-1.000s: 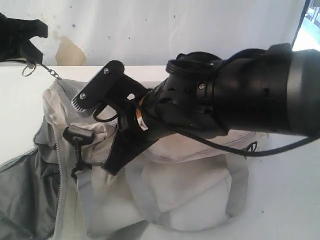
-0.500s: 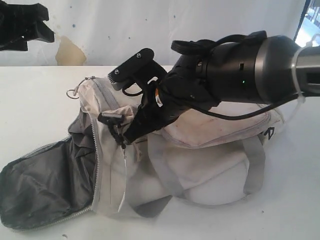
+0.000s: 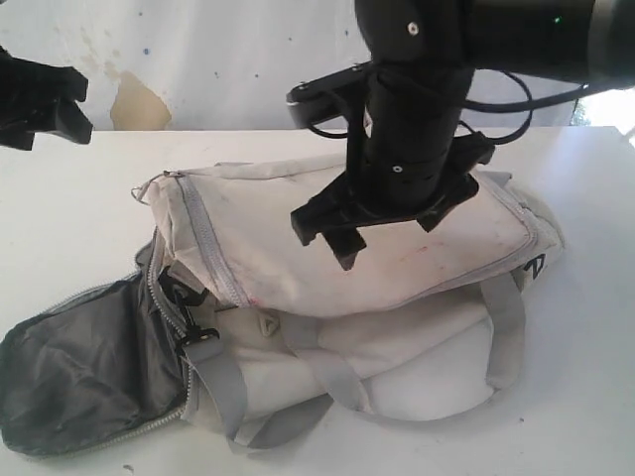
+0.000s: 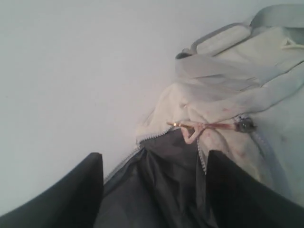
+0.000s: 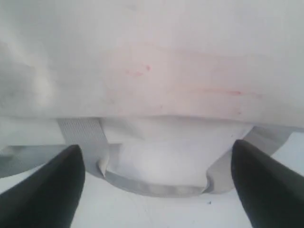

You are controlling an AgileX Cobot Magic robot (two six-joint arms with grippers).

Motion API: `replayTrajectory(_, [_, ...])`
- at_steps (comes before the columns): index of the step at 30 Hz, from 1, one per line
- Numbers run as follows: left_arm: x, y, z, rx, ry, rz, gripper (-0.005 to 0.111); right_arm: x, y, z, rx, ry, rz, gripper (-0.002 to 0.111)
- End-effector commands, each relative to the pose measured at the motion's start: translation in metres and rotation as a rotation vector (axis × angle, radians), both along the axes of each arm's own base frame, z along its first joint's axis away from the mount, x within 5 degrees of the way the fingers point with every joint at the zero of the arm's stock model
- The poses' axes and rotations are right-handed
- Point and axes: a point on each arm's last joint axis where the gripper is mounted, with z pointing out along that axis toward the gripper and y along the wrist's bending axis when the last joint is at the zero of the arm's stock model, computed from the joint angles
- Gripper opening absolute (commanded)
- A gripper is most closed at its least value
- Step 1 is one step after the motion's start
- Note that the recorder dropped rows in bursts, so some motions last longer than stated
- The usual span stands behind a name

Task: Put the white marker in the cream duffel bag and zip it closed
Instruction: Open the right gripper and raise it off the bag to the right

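Though agape, right end effector [image 5: 156, 149] empty

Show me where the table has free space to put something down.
Bare table lies right of the cream duffel bag, and at left between the bag and the left gripper. The middle is crowded: the bag, its dark lining, the right gripper above.

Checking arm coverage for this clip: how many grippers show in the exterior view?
2: left gripper, open, at the view's left edge, away from the cream duffel bag; right gripper, open, just above the bag's top.
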Motion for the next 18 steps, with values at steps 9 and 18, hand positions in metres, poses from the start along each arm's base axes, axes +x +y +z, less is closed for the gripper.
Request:
replayTrajectory(9, [-0.01, 0.013, -0.003, 0.155, 0.102, 0.015, 0.028, 0.044, -0.08, 0.004, 0.074, 0.083, -0.237, 0.022])
replayTrajectory(18, [-0.012, 0.03, -0.014, 0.164, 0.151, 0.128, 0.0, 0.065, -0.145, 0.003, 0.083, 0.084, -0.391, 0.0])
